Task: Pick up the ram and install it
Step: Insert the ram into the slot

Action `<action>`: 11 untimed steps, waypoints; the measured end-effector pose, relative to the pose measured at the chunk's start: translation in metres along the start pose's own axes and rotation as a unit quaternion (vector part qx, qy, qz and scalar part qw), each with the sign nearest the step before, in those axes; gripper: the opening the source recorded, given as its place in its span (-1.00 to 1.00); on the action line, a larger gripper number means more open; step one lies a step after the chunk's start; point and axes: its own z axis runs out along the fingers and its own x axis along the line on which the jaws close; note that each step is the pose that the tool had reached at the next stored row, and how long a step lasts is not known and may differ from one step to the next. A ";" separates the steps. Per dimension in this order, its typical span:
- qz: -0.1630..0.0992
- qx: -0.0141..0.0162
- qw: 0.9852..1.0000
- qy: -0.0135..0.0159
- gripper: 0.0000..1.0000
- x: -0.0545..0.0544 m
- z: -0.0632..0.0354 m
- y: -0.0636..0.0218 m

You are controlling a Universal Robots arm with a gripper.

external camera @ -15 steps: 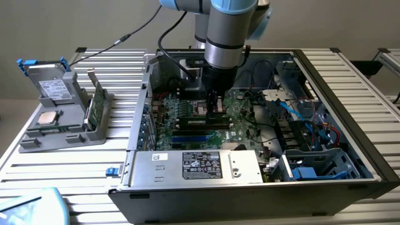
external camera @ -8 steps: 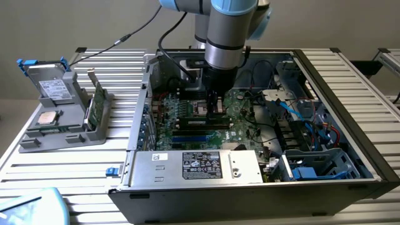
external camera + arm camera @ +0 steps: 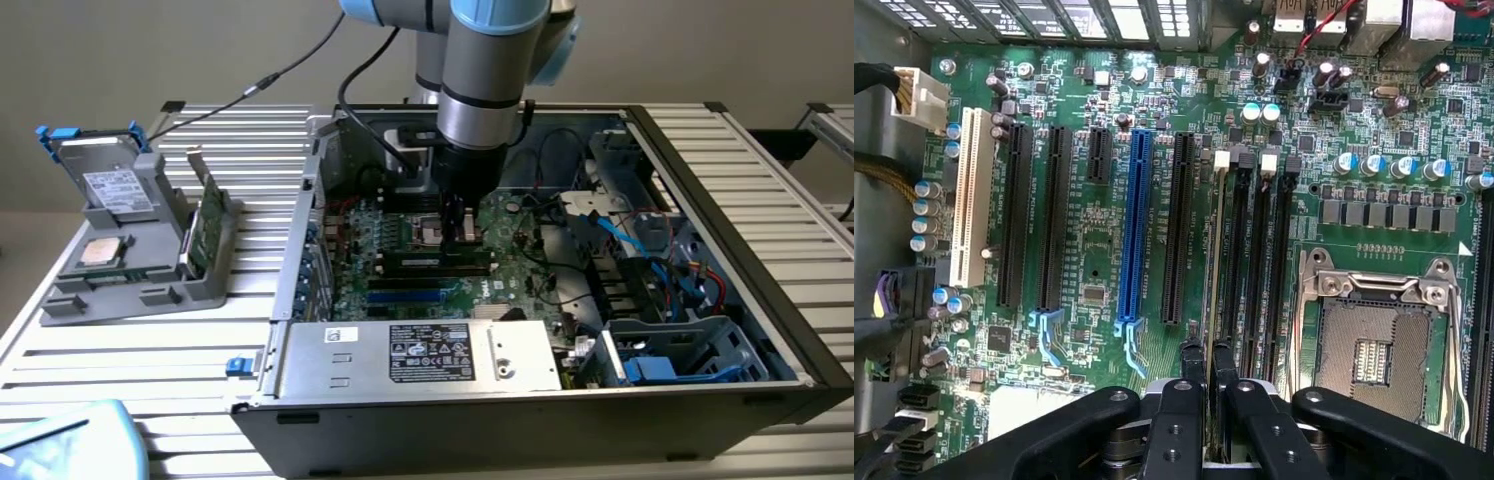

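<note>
Inside the open computer case (image 3: pixel 747 190) on the slatted tabletop (image 3: pixel 160 350), the robot's gripper (image 3: pixel 1206 350) hangs low over the motherboard (image 3: pixel 1104 250). Its jaws are almost closed, pinching the ram (image 3: pixel 1213 260), a thin stick seen edge-on. The ram lies along the black memory slots (image 3: pixel 1259 270) near the board's middle, just beside the empty processor socket (image 3: pixel 1374 350). Whether it is seated cannot be told.

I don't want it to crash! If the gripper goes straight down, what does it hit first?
Probably the black memory slots on the motherboard; the ram in the gripper looks lined up over one.
</note>
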 end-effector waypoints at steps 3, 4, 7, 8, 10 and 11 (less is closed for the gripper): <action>0.003 0.000 1.000 0.000 -0.72 0.000 0.0000 0.0000; 0.004 0.000 1.000 0.000 -0.72 0.000 0.0000 0.0000; 0.006 0.000 1.000 -0.001 -0.72 0.000 0.0000 0.0000; 0.007 -0.001 1.000 -0.001 -0.72 0.000 0.0000 0.0000; 0.009 -0.001 1.000 -0.001 -0.72 0.000 0.0000 0.0000; 0.010 -0.001 1.000 -0.001 -0.72 0.000 0.0000 0.0000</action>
